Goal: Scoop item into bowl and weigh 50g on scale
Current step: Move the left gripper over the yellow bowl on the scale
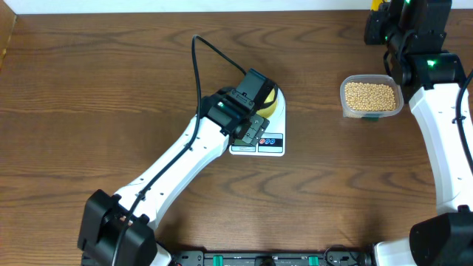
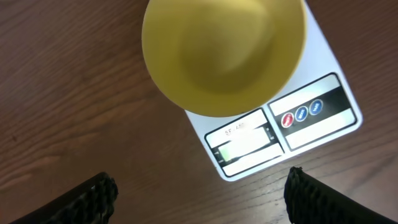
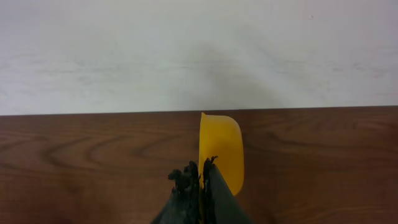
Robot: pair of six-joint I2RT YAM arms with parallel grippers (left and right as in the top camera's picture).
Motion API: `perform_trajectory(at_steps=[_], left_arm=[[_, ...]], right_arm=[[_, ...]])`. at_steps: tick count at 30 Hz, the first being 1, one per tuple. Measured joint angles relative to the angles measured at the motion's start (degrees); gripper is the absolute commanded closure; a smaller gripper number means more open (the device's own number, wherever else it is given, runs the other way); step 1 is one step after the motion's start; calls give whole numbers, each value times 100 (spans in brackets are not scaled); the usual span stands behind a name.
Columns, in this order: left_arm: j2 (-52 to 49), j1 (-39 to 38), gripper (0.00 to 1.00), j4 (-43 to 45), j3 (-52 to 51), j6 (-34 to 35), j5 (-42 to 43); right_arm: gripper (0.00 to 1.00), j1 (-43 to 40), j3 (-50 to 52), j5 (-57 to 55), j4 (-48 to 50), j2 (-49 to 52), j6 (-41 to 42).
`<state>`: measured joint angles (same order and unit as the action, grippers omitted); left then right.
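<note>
The pale-yellow bowl (image 2: 224, 50) stands empty on the white scale (image 2: 311, 134), whose display is lit. My left gripper (image 2: 199, 193) hovers open above the scale's display edge, with nothing between its fingers. From overhead the left arm covers most of the bowl (image 1: 273, 103) and part of the scale (image 1: 270, 145). The tan beans (image 1: 371, 94) fill a clear tub at the right. My right gripper (image 3: 200, 171) is shut on the handle of a bright yellow scoop (image 3: 221, 149), held on edge above the table near the back wall; the scoop's inside is hidden.
The clear tub (image 1: 400, 103) sits just in front of the right arm's wrist (image 1: 432, 66). A black cable (image 1: 211, 48) loops from the left arm over the table. The table's back edge meets a white wall (image 3: 199, 56).
</note>
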<state>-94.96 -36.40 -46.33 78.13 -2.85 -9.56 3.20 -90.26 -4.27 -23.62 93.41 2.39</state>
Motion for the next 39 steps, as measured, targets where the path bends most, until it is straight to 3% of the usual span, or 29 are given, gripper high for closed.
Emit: perform_trajectory(at_steps=[18,33,39], left_arm=[[-546,-57,12,55,-55,13,-579],[-546,-424,12,153,-55,612,-758],[-546,-612,12,70,-59,772,-1250]], right_arm=[[99,0,0,0,-76,0,0],[99,0,2,0,-87,0,0],[99,-2,2,0,-107,0,0]])
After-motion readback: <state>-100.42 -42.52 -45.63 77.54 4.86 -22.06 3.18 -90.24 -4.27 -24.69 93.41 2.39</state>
